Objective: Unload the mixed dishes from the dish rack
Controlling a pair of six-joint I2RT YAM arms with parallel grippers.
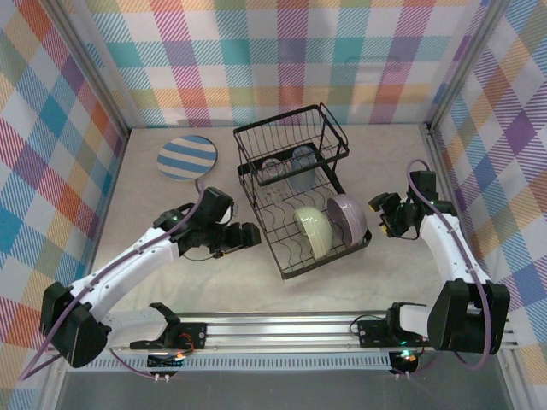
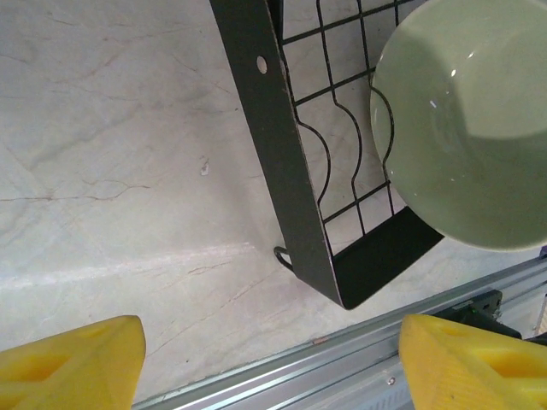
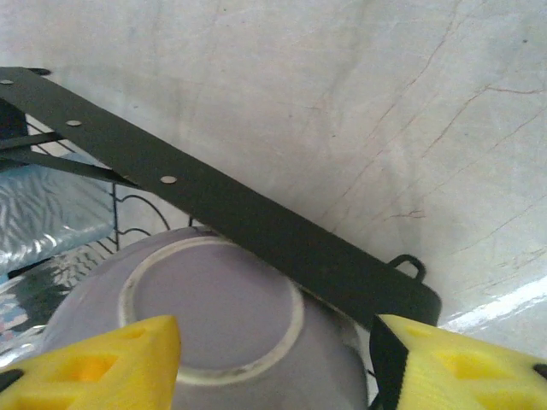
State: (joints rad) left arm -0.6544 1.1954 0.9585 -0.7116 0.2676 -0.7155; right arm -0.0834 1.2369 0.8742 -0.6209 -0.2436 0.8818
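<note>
The unloading looks barely begun: one plate (image 1: 187, 157) lies on the table (image 1: 256, 290), well clear of both grippers. The rack (image 2: 286, 162) holds the rest. A green bowl (image 2: 466, 120) stands beyond the right finger of the left gripper (image 2: 272, 350), which is wide and empty. A lavender bowl (image 3: 214, 316) sits beyond the right gripper (image 3: 278, 350) fingers, not gripped. A tumbler (image 3: 43, 205) lies past its left finger.

We note dish rack (image 1: 295, 201) mid-table, pale green bowl (image 1: 312, 231) and lavender bowl (image 1: 346, 218) on edge in near slots. Blue-striped plate (image 1: 187, 157) flat on table (image 1: 248, 286), left of rack. Left gripper (image 1: 248, 235) near rack, right gripper (image 1: 380, 213) beside lavender bowl.
</note>
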